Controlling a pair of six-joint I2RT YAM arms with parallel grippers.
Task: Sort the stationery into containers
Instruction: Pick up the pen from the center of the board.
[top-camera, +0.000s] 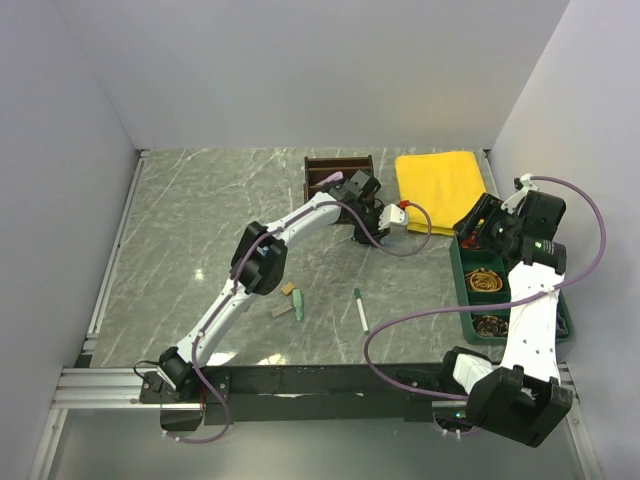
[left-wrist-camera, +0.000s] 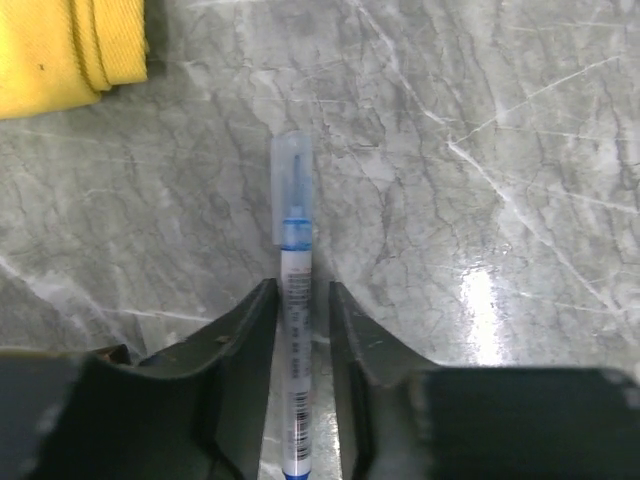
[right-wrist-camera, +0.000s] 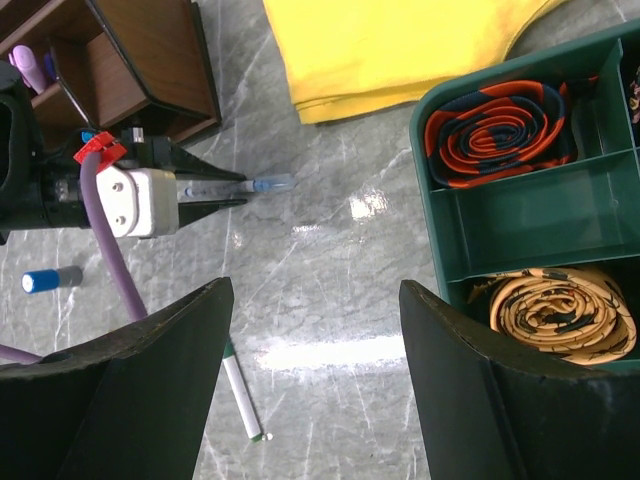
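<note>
The grey stone worktop (top-camera: 200, 200) fills most of the top view. The left arm reaches far across it to the upper middle of the frame, and the right arm stands at the right side. A folded yellow cloth (top-camera: 440, 185) lies at the top, just right of the middle. Lower down at the right edge sits the dark green tray (top-camera: 458, 290). Its boxes hold rolled bands, one orange and dark (right-wrist-camera: 500, 135) and one yellow (right-wrist-camera: 565, 310). The brown wooden organiser (top-camera: 335, 172) stands just beside the cloth, on its left, with a purple marker (right-wrist-camera: 30, 68) inside. The right fingers (right-wrist-camera: 180, 340) are wide apart with nothing between them, up over the bare worktop next to the tray. The left fingers (left-wrist-camera: 255, 330) are low on the worktop near the organiser. They are a little apart, one on each side of a white pen with a blue cap (left-wrist-camera: 291, 220). This pen lies flat, and a thin gap shows on one side of it. A green-capped pen (top-camera: 360, 310) lies in the lower middle. Two small tan blocks and a green highlighter-like item lie close together to its left. A tiny blue-capped bottle (right-wrist-camera: 52, 279) lies on the worktop.
</note>
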